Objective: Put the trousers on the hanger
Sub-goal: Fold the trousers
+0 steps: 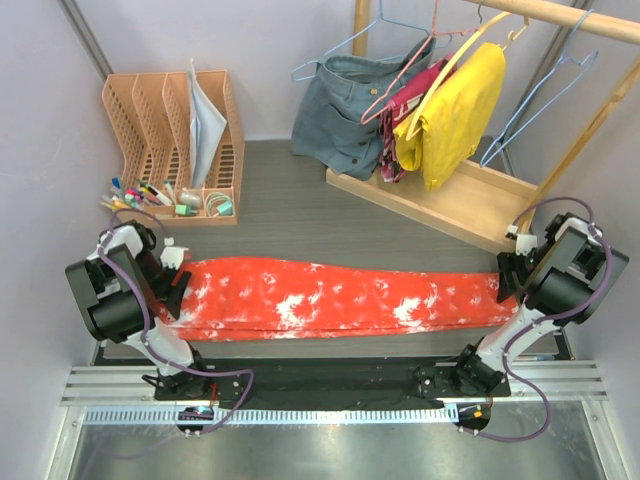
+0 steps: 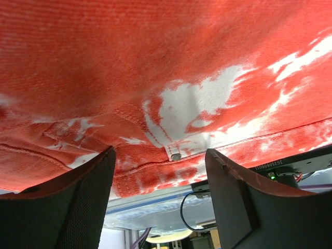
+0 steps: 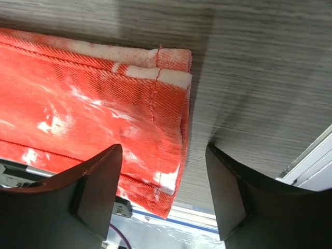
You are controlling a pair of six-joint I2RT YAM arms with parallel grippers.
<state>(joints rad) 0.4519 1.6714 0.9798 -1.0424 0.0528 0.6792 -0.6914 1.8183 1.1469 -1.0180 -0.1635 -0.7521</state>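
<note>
Trousers laid flat along near edge of tabletop, waist end at left, hems at right. Left pincer spread open at waist end, nothing gripped. Right pincer likewise released, held over hem corner near right edge. Hanger hung on rail above far right corner.

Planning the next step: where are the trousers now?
In the top view, the trousers lie flat on the table, between the left gripper and right gripper.
</note>
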